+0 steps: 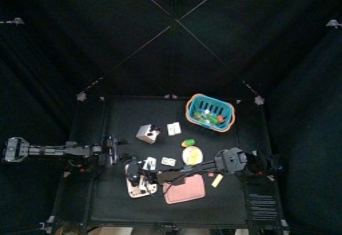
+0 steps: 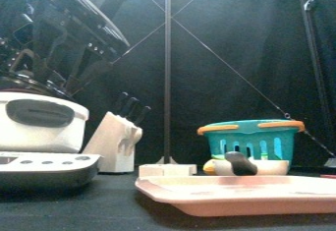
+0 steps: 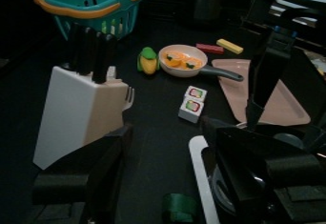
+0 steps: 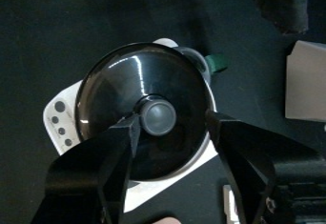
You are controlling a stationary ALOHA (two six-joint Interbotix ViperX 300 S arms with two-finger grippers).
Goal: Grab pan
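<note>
Right gripper [image 4: 169, 125], jaws spread wide, hovers over the cooker's lid [image 4: 133, 80], not yet grasped; left gripper [image 3: 166, 142] waits open, empty.

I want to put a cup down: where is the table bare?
Bare: the table's back left corner, bordered by knife block and teal basket. Crowded: the middle and front, with pan, pink board and cooker.
</note>
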